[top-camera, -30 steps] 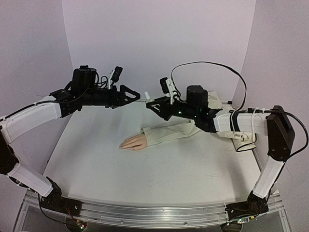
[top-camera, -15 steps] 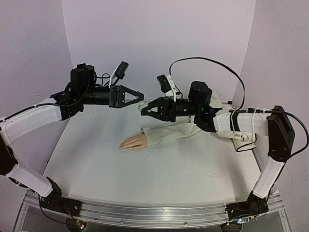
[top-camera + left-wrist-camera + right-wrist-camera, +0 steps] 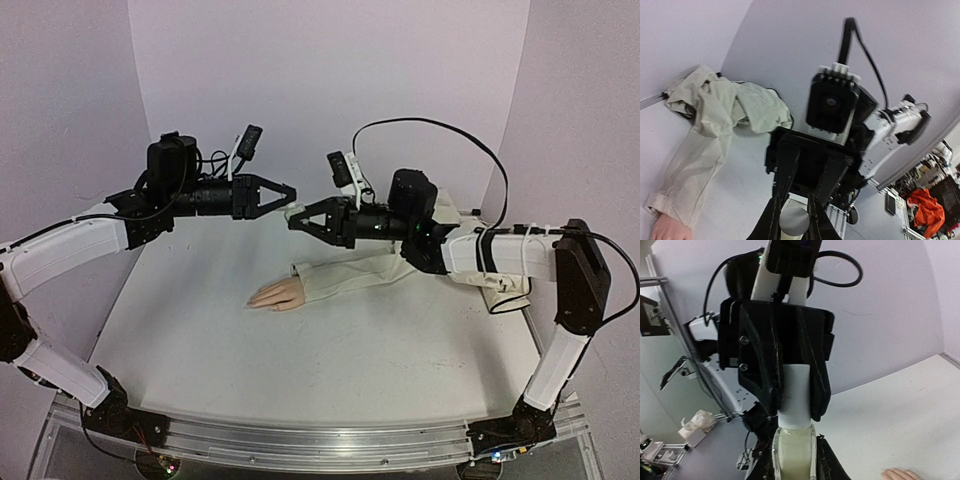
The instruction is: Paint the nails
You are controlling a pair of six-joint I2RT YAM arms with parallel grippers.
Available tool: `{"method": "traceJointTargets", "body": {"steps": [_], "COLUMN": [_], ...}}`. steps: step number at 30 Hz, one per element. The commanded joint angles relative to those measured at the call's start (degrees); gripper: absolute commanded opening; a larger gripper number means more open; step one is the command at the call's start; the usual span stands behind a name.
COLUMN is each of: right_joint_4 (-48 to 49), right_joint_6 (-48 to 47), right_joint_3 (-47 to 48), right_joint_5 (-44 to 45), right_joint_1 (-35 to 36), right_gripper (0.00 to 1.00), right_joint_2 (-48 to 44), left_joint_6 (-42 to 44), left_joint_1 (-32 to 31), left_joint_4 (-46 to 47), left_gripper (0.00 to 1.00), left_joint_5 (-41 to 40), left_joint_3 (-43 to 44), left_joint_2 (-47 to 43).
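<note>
Nails (image 3: 253, 300): too small to tell painted from bare, at the 9 o'clock end of the fake hand (image 3: 277, 296). Lying flat near the middle of the worktop (image 3: 200, 340), with the beige sleeve (image 3: 350, 277) trailing off toward 2 o'clock. Touched by neither arm.

Toward 12 o'clock from the hand and well clear above it: small white bottle (image 3: 298, 213), clamped in the right tool (image 3: 294, 222) reaching in from 3 o'clock. Left tool (image 3: 291, 190), already nearly closed a second ago, now clenched on the bottle's cap (image 3: 795, 392), reaching in from 9 o'clock and meeting the right one tip to tip. Judged from that: cap gripped and ready for unscrewing, brush not yet out, painting itself not begun.

From above: only the two tools nose to nose, the bottle a pale speck between them. From the right wrist: bottle body between its own fingers, white cap standing out of it toward 12 o'clock, pinched by the left tool's black fingers (image 3: 765, 360), so the grip plainly confirmed. From the left wrist: cap end-on as a grey disc between its own fingertips (image 3: 771, 225), right tool and its camera straight behind, sleeve and a sliver of the hand at 7 o'clock; no nails visible there.
</note>
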Motion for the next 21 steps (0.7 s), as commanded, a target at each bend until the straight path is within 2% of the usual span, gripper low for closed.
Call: {"method": "traceJointTargets", "body": {"steps": [1, 2, 3, 4, 5, 7, 9, 11, 14, 18, 21], "right_joint_4": [-14.72, -16.85, -17.66, -15.36, -12.17, -6.93, -6.60, -6.97, -9.84, -13.17, -14.66], "right_joint_6": [-14.89, -17.67, -20.36, -24.55, -29.46, -36.29, -37.33, -37.56, -36.22, -32.32, -26.12], "right_joint_3": [0.85, 1.65, 2.93, 3.62, 4.12, 5.04, 5.28, 4.25, 4.22, 2.81, 1.78], "right_joint_5": [46.67, 66.48, 82.22, 94.38, 103.52, 106.69, 98.96, 86.26, 73.88, 56.30, 35.44], "right_joint_1": [4.15, 7.34, 10.37, 12.59, 14.40, 16.42, 16.77, 16.76, 16.59, 13.59, 7.95], "right_gripper": [0.00, 0.00, 0.00, 0.00, 0.00, 0.00, 0.00, 0.00, 0.00, 0.00, 0.00], "right_joint_2": [-5.37, -5.22, -4.36, -3.19, -1.92, -0.20, 0.00, -1.08, -1.98, -5.09, -7.50], "left_joint_6": [-1.53, -1.81, -2.15, -2.43, -2.69, -2.89, -2.83, -2.24, -0.86, 1.54, 2.56], "left_joint_1": [-0.20, -0.20, -0.20, -0.22, -0.20, -0.20, -0.20, -0.21, -0.20, -0.11, 0.18], "left_joint_4": [-3.15, -5.27, -6.94, -8.14, -9.12, -10.42, -11.49, -12.18, -13.02, -13.18, -12.99], "left_gripper": [0.00, 0.00, 0.00, 0.00, 0.00, 0.00, 0.00, 0.04, 0.22, 0.56, 0.71], "left_joint_5": [-8.79, -11.42, -13.55, -14.89, -15.79, -16.66, -16.36, -15.85, -16.12, -14.76, -12.62], "left_joint_3": [1.14, 1.59, 2.17, 2.57, 3.05, 3.96, 4.88, 5.52, 5.71, 5.36, 5.35], "left_joint_2": [-0.69, -0.51, -0.21, 0.05, 0.51, 1.15, 1.71, 1.85, 1.07, -0.63, -1.36]}}
